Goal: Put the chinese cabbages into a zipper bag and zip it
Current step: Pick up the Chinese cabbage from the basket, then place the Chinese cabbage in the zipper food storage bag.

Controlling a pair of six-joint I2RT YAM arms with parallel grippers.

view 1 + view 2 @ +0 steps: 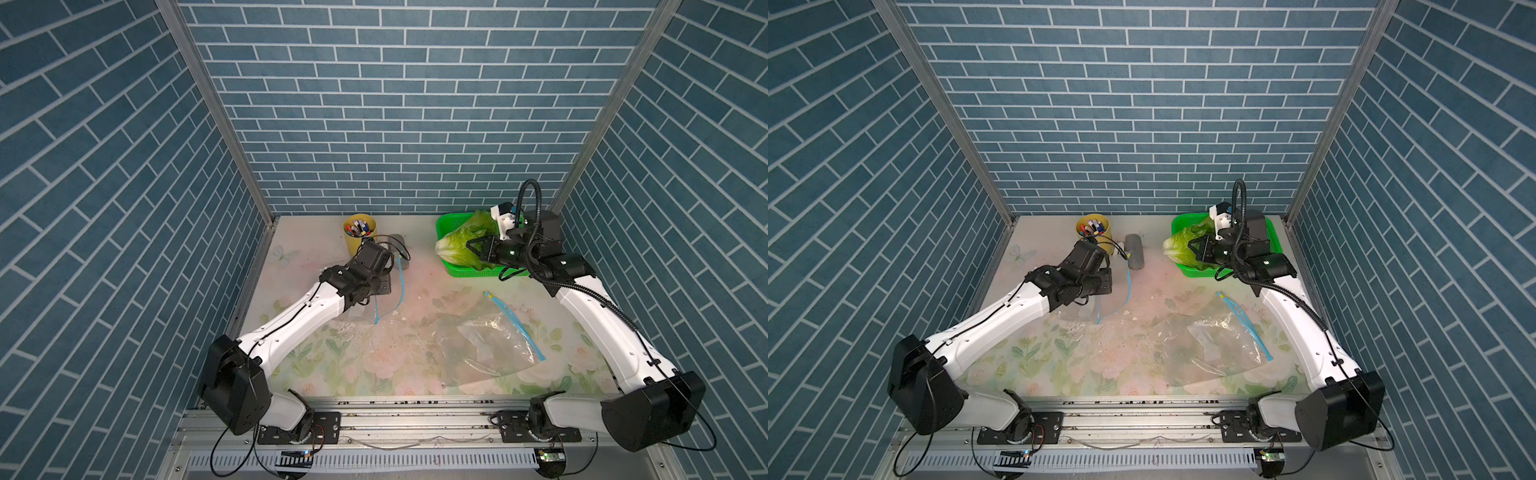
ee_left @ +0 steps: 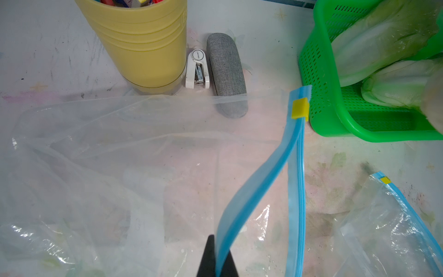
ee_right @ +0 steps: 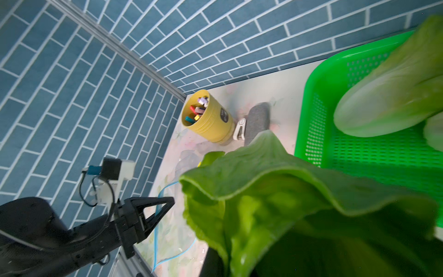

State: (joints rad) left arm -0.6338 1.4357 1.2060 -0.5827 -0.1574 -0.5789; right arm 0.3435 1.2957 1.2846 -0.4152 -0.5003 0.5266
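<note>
Green cabbage (image 1: 454, 248) clamped, yellow cup (image 3: 211, 121), label (image 3: 224, 115) illegible

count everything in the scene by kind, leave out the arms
chinese cabbage: 3
zipper bag: 2
green basket: 1
yellow cup: 1
white stapler: 1
grey case: 1
total: 9

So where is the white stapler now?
The stapler lies at the back of the table, left of the middle; the left wrist view shows it between the yellow pen cup and the grey case.
</note>
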